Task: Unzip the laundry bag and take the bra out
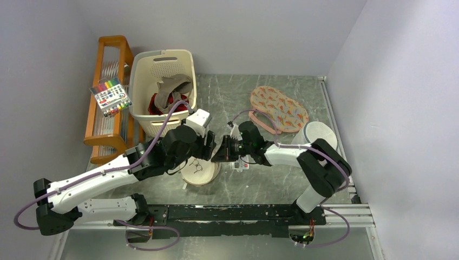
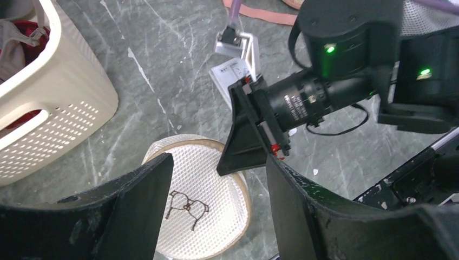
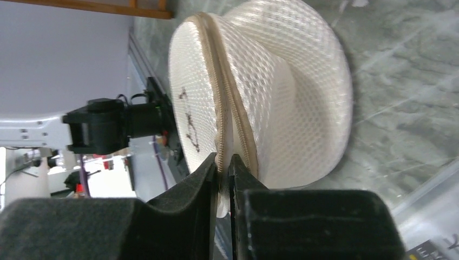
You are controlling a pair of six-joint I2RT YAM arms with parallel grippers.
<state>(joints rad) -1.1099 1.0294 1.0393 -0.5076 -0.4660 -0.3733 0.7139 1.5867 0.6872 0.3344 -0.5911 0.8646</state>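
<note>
Now the right gripper [image 3: 223,162] pinches the laundry bag [image 3: 281,97] at its zipped rim, possibly the pull tab; the left gripper [image 2: 219,168] hangs above the bag, jaws spread.

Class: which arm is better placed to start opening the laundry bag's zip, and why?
Right. The right gripper pinches the laundry bag at its zipped rim; the left gripper hangs open above the bag's face, holding nothing.

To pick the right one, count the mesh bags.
2: the laundry bag at centre; a whiter mesh bag at far right. The basket may hide more.
</note>
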